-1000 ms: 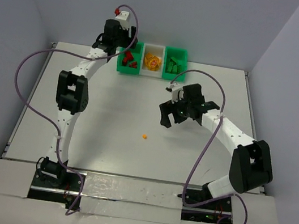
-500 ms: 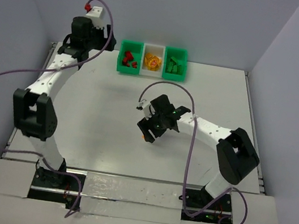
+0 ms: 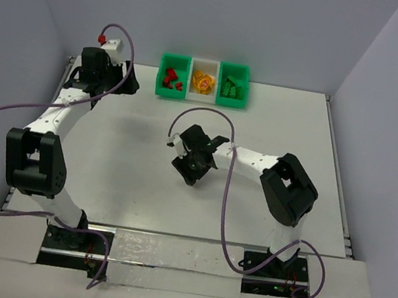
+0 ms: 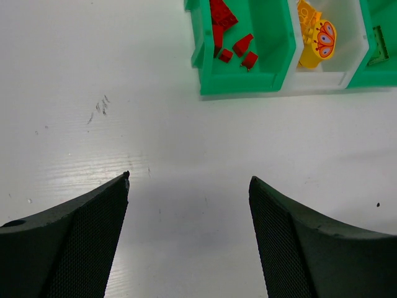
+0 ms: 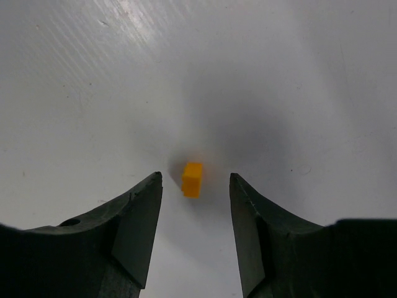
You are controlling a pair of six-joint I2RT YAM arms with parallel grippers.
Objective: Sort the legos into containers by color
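Note:
A small orange lego (image 5: pixel 192 179) lies on the white table between the fingertips of my right gripper (image 5: pixel 195 180). The jaws are open, with a gap on each side of the brick. In the top view the right gripper (image 3: pixel 193 165) points down at mid-table and hides that lego. The containers stand at the back: a green bin (image 3: pixel 170 94) with red legos (image 3: pixel 169 77), a white bin (image 3: pixel 206 62) with yellow and orange legos (image 3: pixel 203 82), and a green bin (image 3: pixel 231 104) with green legos (image 3: pixel 230 88). My left gripper (image 3: pixel 123 77) is open and empty, left of the bins.
The left wrist view looks past the left gripper (image 4: pixel 189 179) to the red-filled green bin (image 4: pixel 242 85) and the white bin (image 4: pixel 319 79) ahead at upper right. Purple cables loop off both arms. Walls close in the back and sides of the table.
My right arm swung left and came down over the orange lego, its jaws narrowing around it. My left arm pulled back from the bins to the left and toward the near side.

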